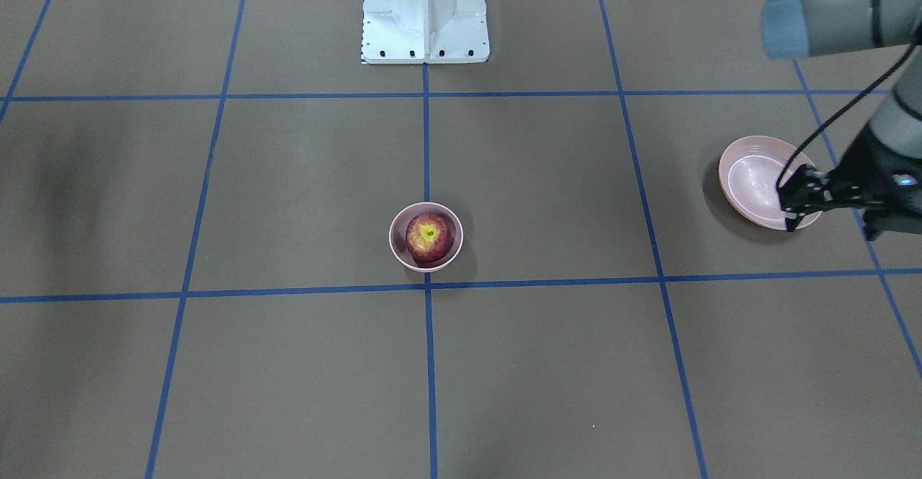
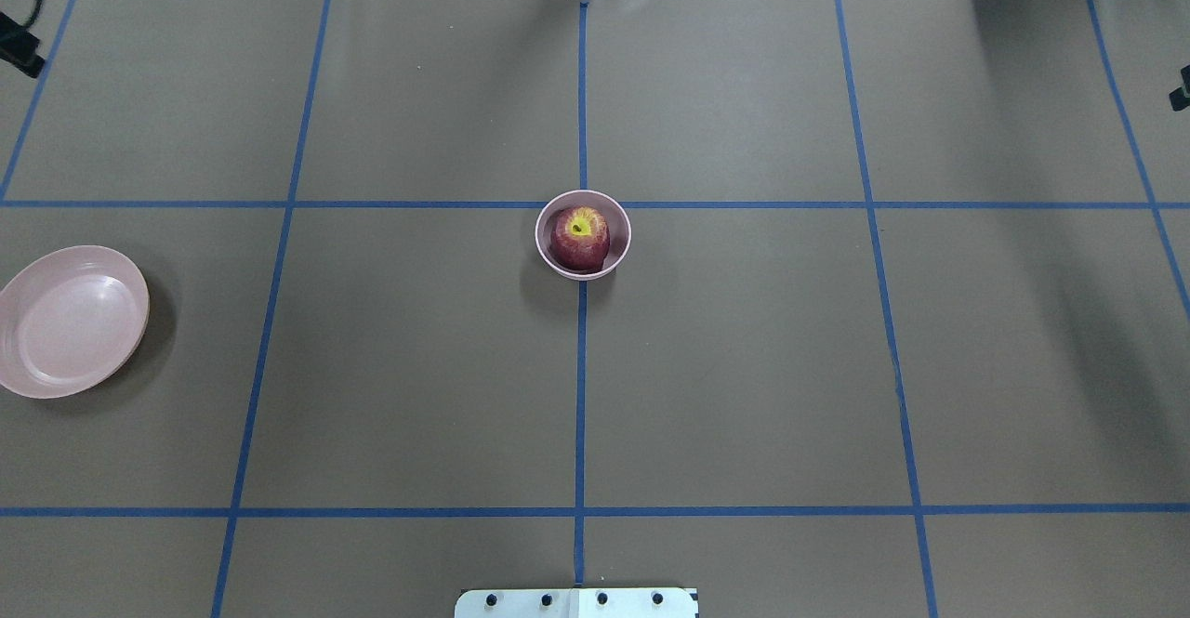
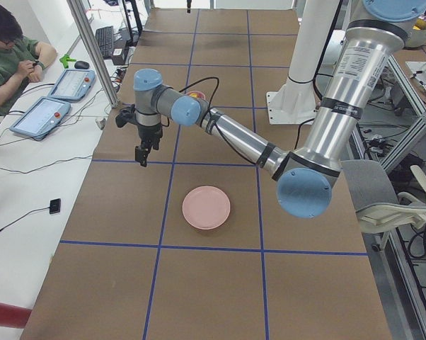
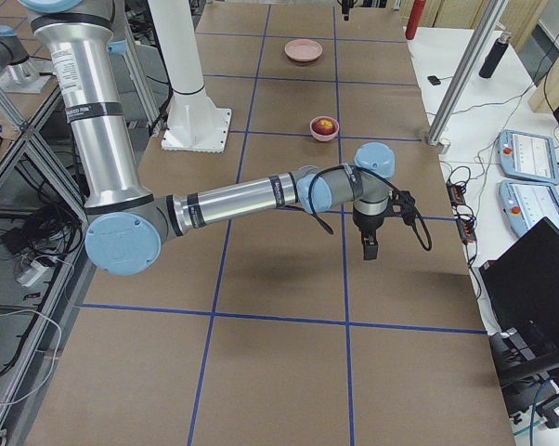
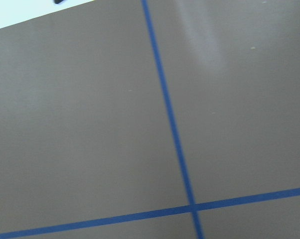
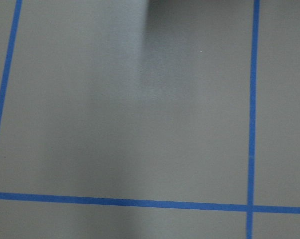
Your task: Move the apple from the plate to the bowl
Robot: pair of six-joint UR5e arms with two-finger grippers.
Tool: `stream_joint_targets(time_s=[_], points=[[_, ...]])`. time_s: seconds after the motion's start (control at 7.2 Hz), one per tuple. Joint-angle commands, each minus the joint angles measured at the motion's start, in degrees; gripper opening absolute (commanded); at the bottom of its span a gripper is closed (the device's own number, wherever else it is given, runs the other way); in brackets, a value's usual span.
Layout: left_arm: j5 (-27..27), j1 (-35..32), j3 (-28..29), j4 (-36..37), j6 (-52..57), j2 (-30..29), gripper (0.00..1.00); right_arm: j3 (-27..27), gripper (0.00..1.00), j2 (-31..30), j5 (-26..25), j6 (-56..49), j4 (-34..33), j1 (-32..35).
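The dark-red apple [image 1: 429, 236] with a yellow stem patch sits inside the small deep pink bowl [image 1: 395, 240] at the table's middle; both also show in the overhead view, apple [image 2: 580, 237] in bowl [image 2: 622, 228]. The wide pink plate [image 1: 749, 176] lies empty on my left side [image 2: 70, 321]. My left gripper [image 1: 786, 207] hangs in the air, seen in front of the plate's edge, open and empty. My right gripper [image 4: 368, 249] hangs above bare table far from the bowl, and shows best in the exterior right view. It is empty; I cannot tell whether it is open or closed.
The white robot base [image 1: 425, 11] stands at the table's near edge. Blue tape lines grid the brown table. A seated person [image 3: 8, 49] and control tablets [image 3: 57, 99] are beyond the far edge. A metal post [image 4: 461, 74] stands there too.
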Motion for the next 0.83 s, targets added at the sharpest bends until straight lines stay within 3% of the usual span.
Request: stream_joint_targets(time_s=[0.0, 0.14, 0.42, 0.56, 0.69], points=[[-0.9, -7.2, 3.4, -0.5, 5.9, 5.4, 0.98, -0.9, 1.0, -1.8, 3.2, -4.5, -6.6, 7.3], [-0.8, -7.6, 5.0, -1.6, 6.1, 7.2, 0.98, -0.3, 1.0, -2.2, 3.6, -7.8, -9.8, 9.4], [-1.0, -12.4, 6.3, -3.9, 13.4, 13.4, 0.98, 6.4, 1.0, -2.2, 3.1, -8.3, -20.5, 9.4], [-1.3, -14.3, 7.7, -3.3, 13.4, 14.0, 0.98, 9.0, 1.0, -4.3, 3.3, -8.3, -20.9, 9.5], [-5.5, -14.4, 12.2, -4.0, 13.7, 13.9, 0.98, 9.4, 1.0, -4.8, 3.6, -8.3, -21.0, 9.5]])
